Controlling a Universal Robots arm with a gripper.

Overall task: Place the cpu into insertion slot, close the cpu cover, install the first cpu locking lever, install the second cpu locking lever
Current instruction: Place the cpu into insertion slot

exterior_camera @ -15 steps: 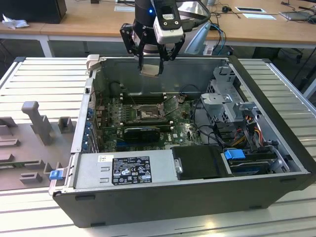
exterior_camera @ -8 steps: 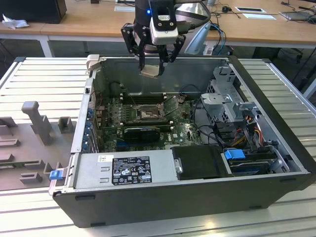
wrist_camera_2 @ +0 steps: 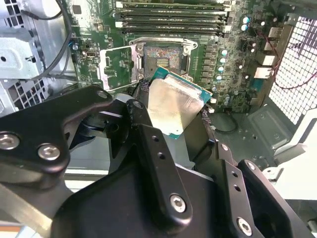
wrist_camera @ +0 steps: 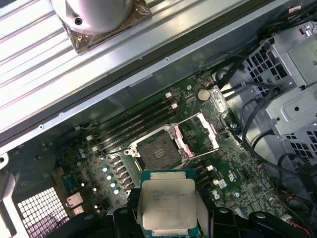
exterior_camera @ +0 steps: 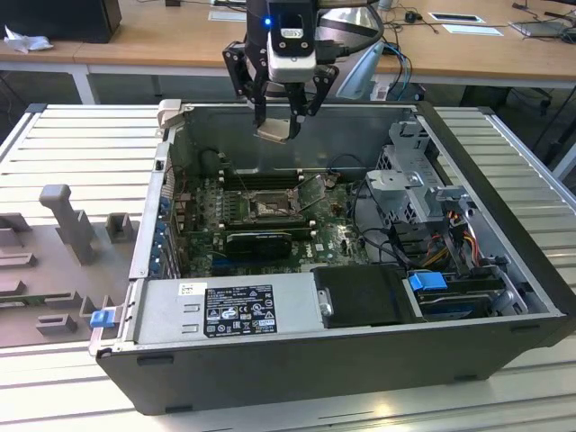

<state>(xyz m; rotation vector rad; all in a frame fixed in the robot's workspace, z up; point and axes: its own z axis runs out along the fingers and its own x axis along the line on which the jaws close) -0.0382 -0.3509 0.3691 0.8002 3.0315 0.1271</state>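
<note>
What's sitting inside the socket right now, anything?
Nothing: the socket shows its bare dark centre, with the cover swung open beside it. The chip is held in the gripper, above the motherboard. The chip's underside is hidden.

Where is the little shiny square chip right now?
In the exterior view the cpu sits pinched in the pincer, up in the air over the open computer case, higher than the insertion slot on the green board.
</note>
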